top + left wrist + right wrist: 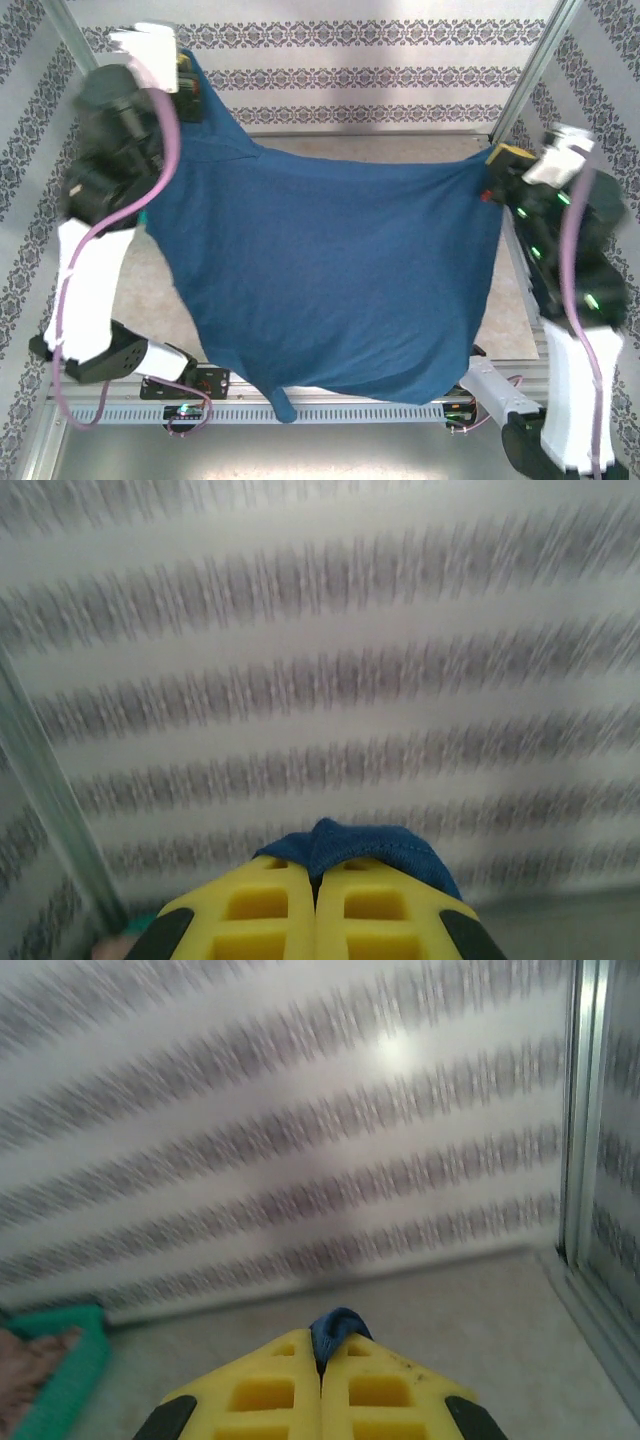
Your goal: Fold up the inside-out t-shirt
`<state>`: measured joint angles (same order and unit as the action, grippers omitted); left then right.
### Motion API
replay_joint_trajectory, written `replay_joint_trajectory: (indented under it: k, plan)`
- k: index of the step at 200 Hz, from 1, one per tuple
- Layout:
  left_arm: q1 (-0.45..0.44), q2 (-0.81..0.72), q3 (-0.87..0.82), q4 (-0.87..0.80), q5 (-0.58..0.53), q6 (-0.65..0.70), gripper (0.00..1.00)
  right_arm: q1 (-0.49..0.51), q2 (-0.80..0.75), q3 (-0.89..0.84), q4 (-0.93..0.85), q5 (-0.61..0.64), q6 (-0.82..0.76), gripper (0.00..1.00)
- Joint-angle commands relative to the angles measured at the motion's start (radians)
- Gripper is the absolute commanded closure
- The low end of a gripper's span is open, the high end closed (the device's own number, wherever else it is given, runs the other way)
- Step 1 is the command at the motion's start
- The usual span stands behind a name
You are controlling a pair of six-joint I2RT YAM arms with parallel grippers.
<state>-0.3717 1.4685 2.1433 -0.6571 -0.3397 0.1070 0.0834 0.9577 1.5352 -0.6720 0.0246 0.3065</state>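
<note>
Pale beige worktop [470, 1300] spreads beyond the right pincer [322, 1345]; a green bin [75, 1360] rests on it, to that pincer's left.

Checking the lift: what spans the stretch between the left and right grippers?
The dark navy blue cotton t-shirt, pinched by both the left gripper and right gripper, hangs spread between them in the top external view.

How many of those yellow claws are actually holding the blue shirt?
2. The left gripper pinches a fold of the t-shirt at the upper left of the top view. The right gripper pinches its edge at the right. The shirt hangs spread between them.
</note>
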Motion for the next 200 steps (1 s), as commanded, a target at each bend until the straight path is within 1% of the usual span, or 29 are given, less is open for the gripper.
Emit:
replay_joint_trajectory:
  k: [1,16,24,29,38,43,48,51,54,61,66,71,76,82,90,95,101,112,124,136,143,154,168,174,181,188,200]
  plan:
    - [0.121,0.129,-0.199,0.121,0.166,-0.113,1.00,0.011,0.184,-0.176,0.229,0.075,-0.002,1.00]
    - [0.174,0.322,-0.214,0.187,0.218,-0.138,1.00,0.014,0.407,-0.227,0.407,0.123,-0.013,1.00]
    - [0.197,0.446,-0.185,0.226,0.233,-0.152,1.00,0.007,0.555,-0.196,0.476,0.136,0.002,1.00]
    - [0.211,0.534,-0.147,0.240,0.261,-0.161,0.96,0.000,0.659,-0.148,0.502,0.126,0.011,0.99]
    - [0.233,0.710,0.000,0.213,0.275,-0.203,0.89,-0.010,0.851,-0.021,0.505,0.127,0.032,0.93]
    - [0.243,0.805,0.114,0.197,0.292,-0.219,0.88,-0.017,0.958,0.057,0.497,0.112,0.040,0.89]
    - [0.252,0.910,0.237,0.173,0.316,-0.236,0.89,-0.024,1.062,0.170,0.457,0.106,0.052,0.86]
    - [0.256,0.979,0.326,0.149,0.329,-0.248,0.87,-0.025,1.122,0.230,0.427,0.107,0.065,0.83]
    - [0.261,1.044,0.424,0.118,0.344,-0.263,0.84,-0.030,1.174,0.284,0.399,0.104,0.071,0.79]
    - [0.269,1.209,0.686,0.034,0.395,-0.294,0.65,-0.039,1.285,0.444,0.307,0.056,0.081,0.69]
    - [0.271,1.295,0.845,-0.002,0.432,-0.301,0.54,-0.043,1.348,0.541,0.230,0.026,0.087,0.63]
    - [0.273,1.357,0.938,-0.018,0.449,-0.318,0.42,-0.043,1.390,0.605,0.173,0.013,0.093,0.59]
    - [0.275,1.366,0.958,-0.028,0.457,-0.347,0.33,-0.042,1.410,0.639,0.142,-0.010,0.083,0.56]
    - [0.278,1.335,0.904,-0.029,0.476,-0.372,0.28,-0.036,1.412,0.650,0.104,-0.025,0.077,0.51]
    - [0.283,1.262,0.761,0.005,0.509,-0.399,0.22,-0.021,1.378,0.605,0.086,-0.033,0.052,0.47]
    - [0.283,1.197,0.650,0.039,0.520,-0.415,0.17,-0.009,1.343,0.560,0.080,-0.032,0.035,0.43]
    - [0.283,1.119,0.517,0.083,0.530,-0.431,0.14,0.005,1.295,0.504,0.069,-0.025,0.020,0.40]
    - [0.283,0.978,0.284,0.188,0.549,-0.454,0.09,0.035,1.192,0.345,0.069,-0.022,0.000,0.39]
    - [0.280,0.846,0.108,0.236,0.560,-0.467,0.08,0.069,1.054,0.146,0.103,-0.038,0.021,0.38]
    - [0.272,0.712,-0.051,0.256,0.556,-0.478,0.07,0.094,0.937,-0.034,0.154,-0.118,0.053,0.37]
    - [0.265,0.626,-0.159,0.279,0.567,-0.497,0.07,0.102,0.885,-0.121,0.167,-0.131,0.082,0.37]
    - [0.249,0.493,-0.359,0.358,0.597,-0.541,0.07,0.099,0.838,-0.219,0.184,-0.167,0.106,0.37]
    - [0.217,0.344,-0.594,0.424,0.606,-0.601,0.07,0.069,0.832,-0.272,0.216,-0.218,0.133,0.38]
    - [0.198,0.286,-0.688,0.447,0.608,-0.612,0.08,0.049,0.846,-0.263,0.213,-0.248,0.137,0.39]
    - [0.171,0.226,-0.795,0.463,0.582,-0.626,0.08,0.030,0.867,-0.237,0.196,-0.269,0.136,0.40]
    - [0.142,0.179,-0.878,0.460,0.574,-0.630,0.10,0.023,0.888,-0.210,0.191,-0.254,0.123,0.40]
    - [0.095,0.119,-0.987,0.436,0.600,-0.626,0.11,0.006,0.940,-0.149,0.163,-0.206,0.113,0.40]
